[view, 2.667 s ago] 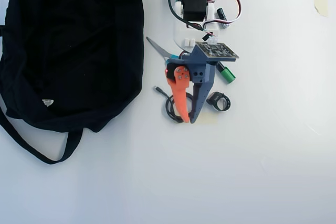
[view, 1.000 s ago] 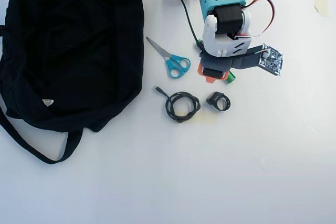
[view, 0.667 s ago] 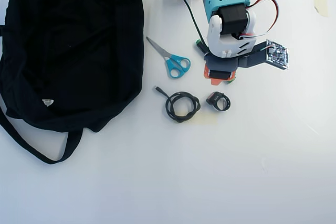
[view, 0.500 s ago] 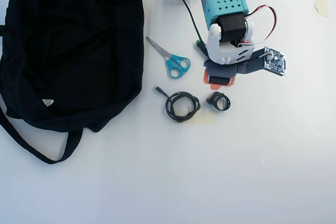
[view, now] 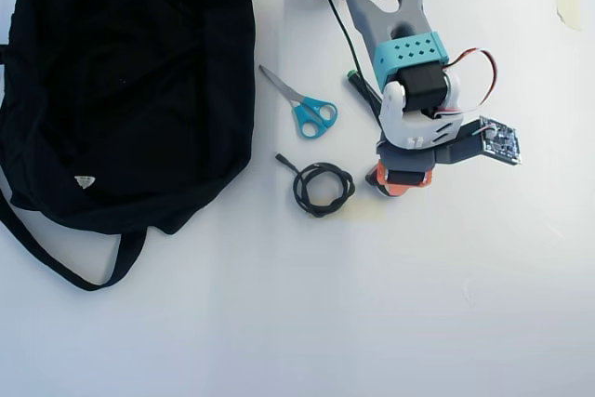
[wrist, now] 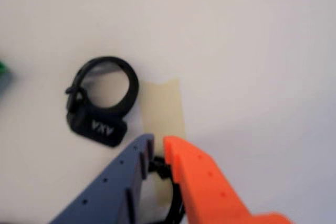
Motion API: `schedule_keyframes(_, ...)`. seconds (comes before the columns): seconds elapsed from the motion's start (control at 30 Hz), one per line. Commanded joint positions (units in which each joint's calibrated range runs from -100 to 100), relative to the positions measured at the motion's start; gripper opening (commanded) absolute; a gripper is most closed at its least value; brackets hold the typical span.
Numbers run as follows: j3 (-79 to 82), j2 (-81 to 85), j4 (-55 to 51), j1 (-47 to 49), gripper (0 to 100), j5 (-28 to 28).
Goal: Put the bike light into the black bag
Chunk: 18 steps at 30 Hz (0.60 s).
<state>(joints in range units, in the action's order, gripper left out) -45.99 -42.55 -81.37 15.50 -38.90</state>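
The bike light (wrist: pixel 102 106) is a black ring strap with a chunky body marked AXA. It lies flat on the white table in the wrist view, up and to the left of my fingertips and apart from them. My gripper (wrist: pixel 158 142), one blue and one orange finger, has its tips almost together and holds nothing. In the overhead view the gripper (view: pixel 398 183) points down at the table right of centre, and I cannot make out the light there. The black bag (view: pixel 130 81) lies at the far left with its strap (view: pixel 56 267) looping out below.
A coiled black cable (view: pixel 321 188) lies just left of the gripper. Teal-handled scissors (view: pixel 302 104) lie between bag and arm. A black tool with a green end (view: pixel 353 74) lies beside the arm. A pale tape patch (wrist: pixel 163 108) is ahead of the fingertips.
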Motion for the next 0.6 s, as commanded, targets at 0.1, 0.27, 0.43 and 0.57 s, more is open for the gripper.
schedule_keyframes(0.1, -8.19, -3.26, 0.49, 1.77, 2, 0.20)
schedule_keyframes(0.27, -8.19, -3.18, -0.89, 3.79, 2, 2.30)
schedule_keyframes(0.43, -8.19, -3.18, -2.44, 5.89, 2, 5.34)
schedule_keyframes(0.57, -7.65, -3.34, -2.44, 6.04, 2, 5.50)
